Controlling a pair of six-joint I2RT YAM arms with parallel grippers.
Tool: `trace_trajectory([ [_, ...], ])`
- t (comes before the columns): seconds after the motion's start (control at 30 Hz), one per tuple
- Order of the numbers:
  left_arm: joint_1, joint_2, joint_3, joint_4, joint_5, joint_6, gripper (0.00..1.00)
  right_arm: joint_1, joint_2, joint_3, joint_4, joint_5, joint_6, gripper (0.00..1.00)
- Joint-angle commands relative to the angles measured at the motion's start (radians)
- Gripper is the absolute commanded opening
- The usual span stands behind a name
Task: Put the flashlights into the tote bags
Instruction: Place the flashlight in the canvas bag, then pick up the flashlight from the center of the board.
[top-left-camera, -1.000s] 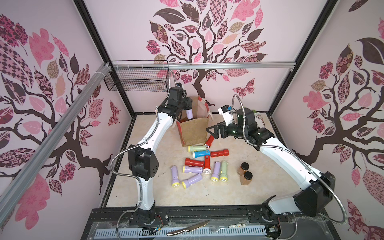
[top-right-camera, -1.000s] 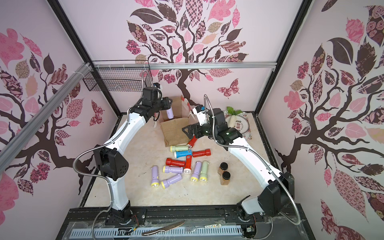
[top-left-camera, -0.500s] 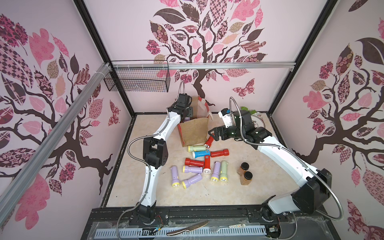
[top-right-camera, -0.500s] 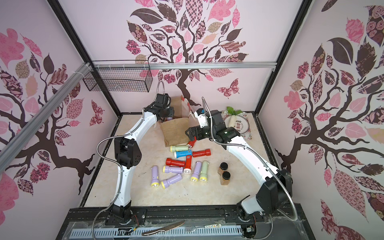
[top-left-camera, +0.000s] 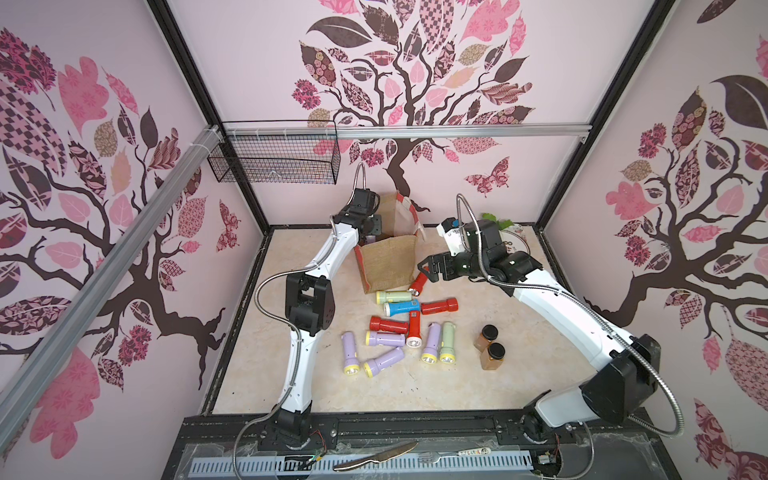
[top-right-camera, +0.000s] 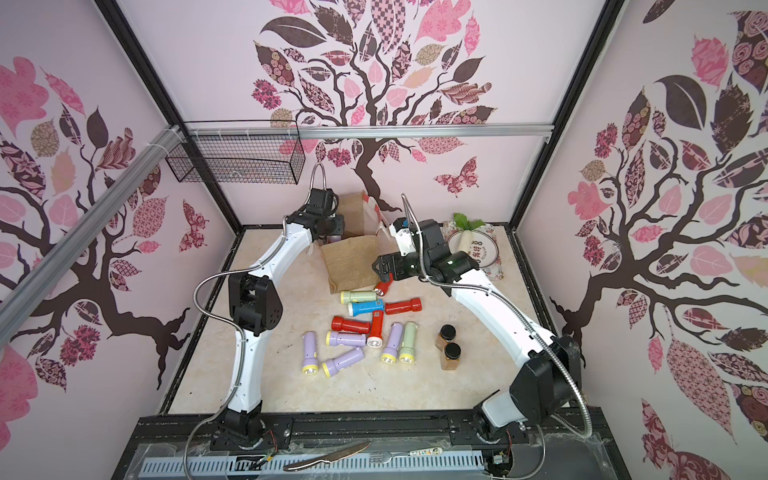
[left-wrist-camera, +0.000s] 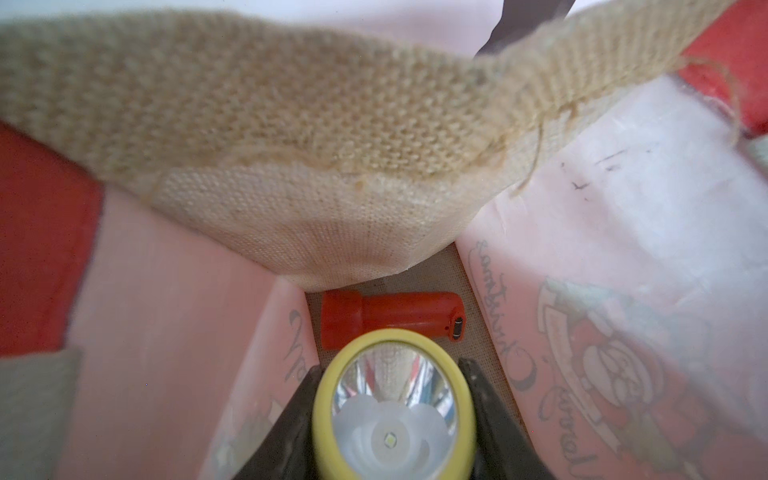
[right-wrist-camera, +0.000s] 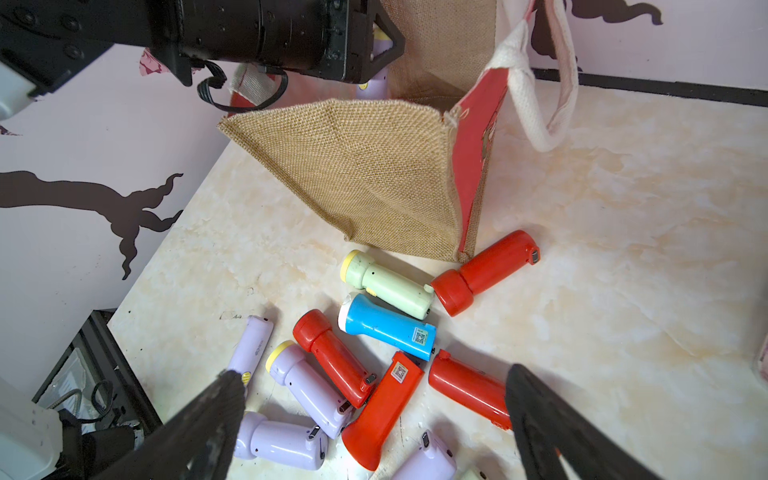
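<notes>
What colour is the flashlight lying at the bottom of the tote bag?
Red; the flashlight shows clearest in the left wrist view.

Between the fingers (left-wrist-camera: 286, 436) of the left gripper (left-wrist-camera: 388, 365), the held flashlight (left-wrist-camera: 392, 419) is showing only its head, clipped at the picture's edge; the head is hiding the body and the fingers' contact. Past the fingertips, the rim of the bag (left-wrist-camera: 291, 104) is showing its weave, and the lettering (left-wrist-camera: 492, 286) on its lining is legible. The fingers (right-wrist-camera: 199, 428) of the right gripper (right-wrist-camera: 372, 373) are running out of frame, one covering the head of a lilac flashlight (right-wrist-camera: 253, 345), the other the end of a red flashlight (right-wrist-camera: 469, 390).
</notes>
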Motion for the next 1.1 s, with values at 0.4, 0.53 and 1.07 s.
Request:
trace_trajectory([
  [0.4, -0.001, -0.173, 0.033, 0.021, 0.043, 0.024, 0.78, -0.001, 0.006, 0.065, -0.031, 0.043, -0.037, 1.00],
  [0.53, -0.003, -0.264, -0.024, 0.024, 0.074, 0.022, 0.79, -0.002, 0.004, 0.062, -0.028, 0.043, -0.037, 1.00],
  [1.07, -0.061, -0.717, -0.495, -0.026, 0.173, -0.069, 0.93, 0.001, -0.010, 0.051, 0.011, -0.010, -0.058, 1.00],
])
